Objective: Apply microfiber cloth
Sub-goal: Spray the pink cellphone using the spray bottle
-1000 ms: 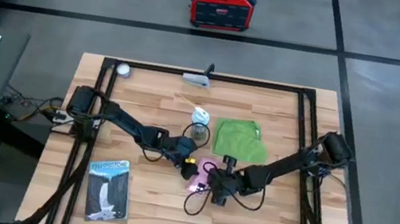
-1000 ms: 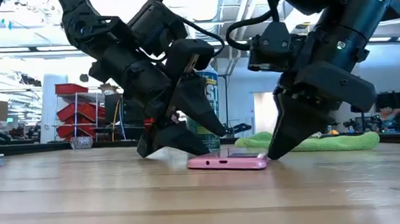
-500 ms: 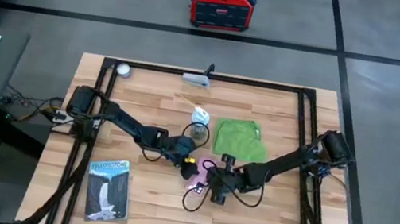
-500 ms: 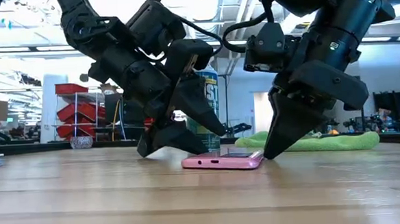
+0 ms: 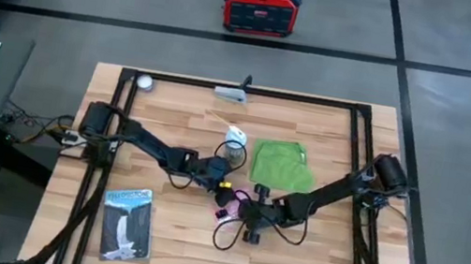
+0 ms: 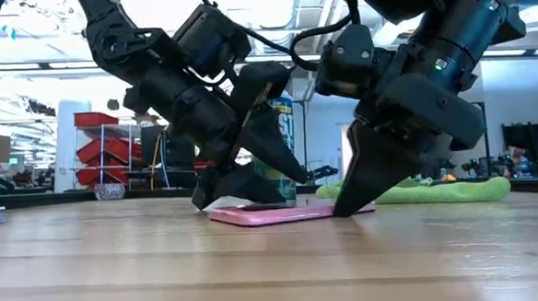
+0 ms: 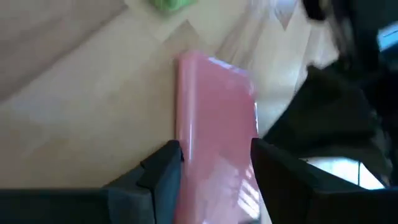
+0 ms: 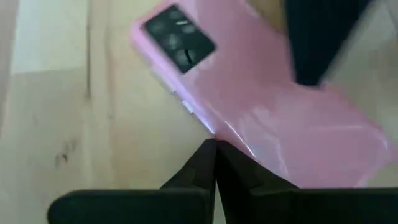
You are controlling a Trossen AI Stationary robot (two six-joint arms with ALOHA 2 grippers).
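Both grippers are at desk (image 5: 161,243) centre, meeting over the pink phone (image 6: 272,213).

Left gripper (image 7: 214,163): fingers spread, one on each long side of the phone; wrist view shows the phone body running between them. Can't tell whether the pads actually touch its sides.

Right gripper (image 8: 214,163): fingers pressed together, nothing between them, tips down at the phone's edge. Right wrist view shows the phone's back, camera cluster up. In the low view the phone lies flat on the wood.

Microfiber cloth (image 5: 282,165): flat on the desk, rumpled, toward the far edge and right of centre, just beyond the two grippers. Not touched by either. In the low view it's the green strip (image 6: 437,191) behind the right gripper.

Containers: a tall labelled bottle with a white top stands just left of the cloth, near the left gripper. Contents not readable.

Other items: blue-grey booklet (image 5: 125,222) near the front-left corner, white ball (image 5: 144,82) at the far-left corner, grey tool (image 5: 232,93) at the far edge, red box (image 5: 261,6) on the floor beyond the desk.
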